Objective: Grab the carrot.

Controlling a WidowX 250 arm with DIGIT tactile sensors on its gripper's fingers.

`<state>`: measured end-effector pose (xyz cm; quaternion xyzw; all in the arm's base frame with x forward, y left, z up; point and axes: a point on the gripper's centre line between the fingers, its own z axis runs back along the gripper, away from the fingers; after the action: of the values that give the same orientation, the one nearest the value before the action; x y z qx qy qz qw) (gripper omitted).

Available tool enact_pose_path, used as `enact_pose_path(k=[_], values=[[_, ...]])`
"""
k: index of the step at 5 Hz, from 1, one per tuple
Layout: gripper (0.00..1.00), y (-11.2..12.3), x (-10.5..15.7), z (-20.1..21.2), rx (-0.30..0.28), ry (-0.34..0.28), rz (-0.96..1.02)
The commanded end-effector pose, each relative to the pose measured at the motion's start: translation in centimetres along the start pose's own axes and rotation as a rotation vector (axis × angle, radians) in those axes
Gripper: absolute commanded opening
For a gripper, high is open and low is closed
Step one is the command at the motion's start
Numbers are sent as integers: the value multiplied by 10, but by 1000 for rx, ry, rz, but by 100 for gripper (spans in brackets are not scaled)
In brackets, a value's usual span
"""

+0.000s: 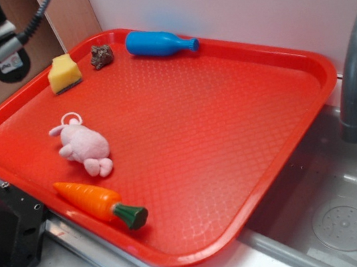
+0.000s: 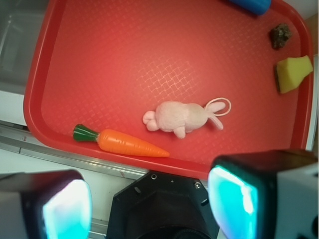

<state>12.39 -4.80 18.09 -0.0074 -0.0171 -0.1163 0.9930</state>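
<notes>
Five small things lie on the red tray (image 1: 303,68), and the carrot (image 2: 122,142) is the one that matters: it rests flat against the tray's near rim, the edge closest to the robot base, with the pink plush bunny (image 2: 182,117) just beside it toward the tray's middle. In the wrist view the end effector (image 2: 149,204) hangs well above the tray rim and off its edge, released, its two pads (image 2: 67,209) spread wide with nothing between them. From that vantage the carrot sits ahead of the end effector and somewhat toward the left pad, so the coming move is judged to be a reach forward over the rim plus a descent. Its long axis runs along the tray rim, green stub (image 2: 84,133) pointing one way and orange tip toward the bunny's side, roughly in line with the gap between the pads; a wrist turn would probably be needed to close across the narrow body. Far across the tray from the carrot sit the yellow sponge (image 1: 64,73), a small brown lump (image 1: 102,56) and a blue bottle (image 1: 159,43), none near the path.
</notes>
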Motion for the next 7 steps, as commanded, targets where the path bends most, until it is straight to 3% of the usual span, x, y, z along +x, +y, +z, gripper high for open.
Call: enact_pose_path(k=[1,3,4,5,7], values=[[100,-16,-2,-58,141,-39,-485],[100,-12,-3,-111,21,-61,-894],[100,-21,-10,-127,-18,-25,-917],[100,-19,6,-144,-86,-44,-934],[100,-19,30,-150,-73,-10,-936]])
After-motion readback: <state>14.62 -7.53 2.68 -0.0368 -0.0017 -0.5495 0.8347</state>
